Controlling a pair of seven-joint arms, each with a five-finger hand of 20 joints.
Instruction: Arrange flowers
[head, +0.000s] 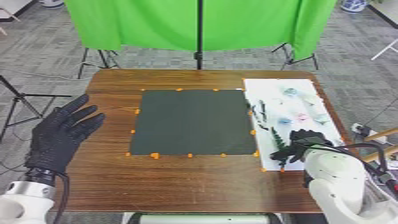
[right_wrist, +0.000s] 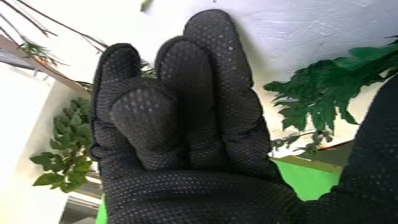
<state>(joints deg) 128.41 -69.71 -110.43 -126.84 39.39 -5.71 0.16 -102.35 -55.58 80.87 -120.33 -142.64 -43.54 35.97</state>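
In the head view, my left hand (head: 67, 129) is held open beyond the table's left edge. My right hand (head: 307, 140) is at the near part of the white sheet (head: 266, 89), right beside a dark green fern sprig (head: 277, 141). Farther up the sheet lie a pink flower (head: 302, 117), a pale blue one (head: 284, 121) and another blue one (head: 290, 92). In the right wrist view, my right hand (right_wrist: 182, 135) has mostly straight fingers, one of them bent forward. Green leaves (right_wrist: 324, 87) show between its fingers and thumb; contact with them cannot be told.
A dark square mat (head: 191, 122) with orange markers round it lies mid-table, left of the white sheet. Thin dark sprigs (head: 262, 111) lie along the sheet's left edge. Behind the brown table (head: 115, 192) stand a green cloth (head: 151, 25) and a black pole.
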